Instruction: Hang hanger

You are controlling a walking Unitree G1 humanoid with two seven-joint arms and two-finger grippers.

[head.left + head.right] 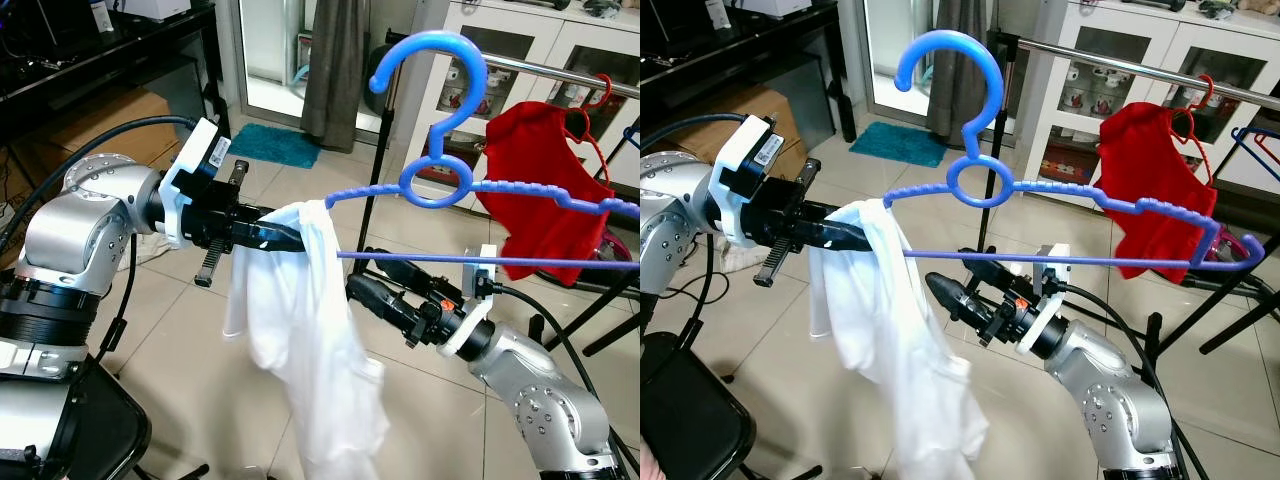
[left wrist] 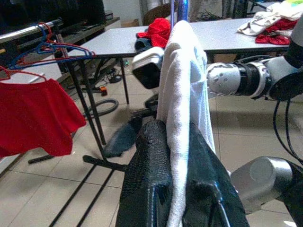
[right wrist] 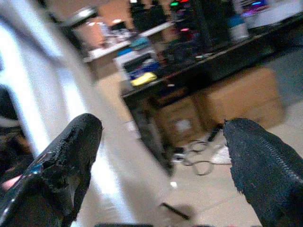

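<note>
- Eye views: your left gripper [image 1: 283, 236] is clamped on the shirt [image 1: 310, 340] at the left end of the hanger [image 1: 445, 180], so the hanger rides up in the air with its hook upward. I judge that hold keeps cloth and plastic together and leaves the hook free for the rail [image 1: 560, 75].
- The rail is beyond and to the right, with a red top [image 1: 540, 185] already hung on it; the hook is not on it yet.
- Your right gripper [image 1: 950, 295] sits just under the hanger's lower bar, to the right of the shirt, gripping nothing. It looks placed to take hold of the shirt, though that is a guess.
- Left wrist view: the two fingers [image 2: 147, 184] squeeze a fold of white shirt between them, and the blue hanger arm runs up behind the cloth. The red top hangs off to one side.
- Right wrist view: your right fingers [image 3: 71, 156] stand wide apart with nothing between them; a pale blurred shape, probably the shirt, is close by.
</note>
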